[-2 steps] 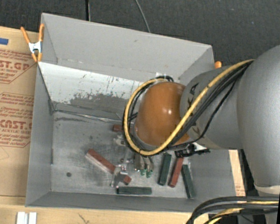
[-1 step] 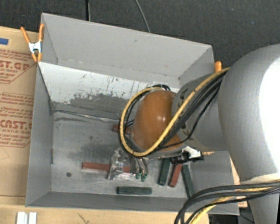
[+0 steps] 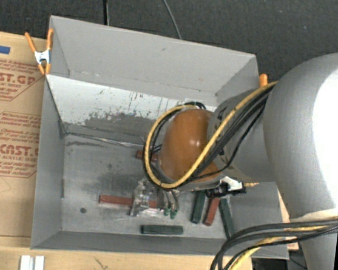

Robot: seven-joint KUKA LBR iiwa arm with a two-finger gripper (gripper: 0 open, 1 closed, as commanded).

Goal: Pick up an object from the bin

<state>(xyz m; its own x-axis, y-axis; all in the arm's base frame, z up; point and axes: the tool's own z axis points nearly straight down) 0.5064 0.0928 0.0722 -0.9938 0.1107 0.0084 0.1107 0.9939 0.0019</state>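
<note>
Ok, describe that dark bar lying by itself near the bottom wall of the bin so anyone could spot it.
Find the grey metal bin and follow its floor to the wall at the bottom of the view. Just below the gripper lies a slim dark bar, flat and parallel to that wall. Unlike the reddish-brown stick left of the gripper, it is nearly black and lies alone.

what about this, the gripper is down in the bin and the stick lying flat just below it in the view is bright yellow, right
Not quite: the colour is wrong. The camera view shows that the stick lying flat just below the gripper is dark green, not bright yellow. The rest holds: the gripper is down in the bin.
</note>
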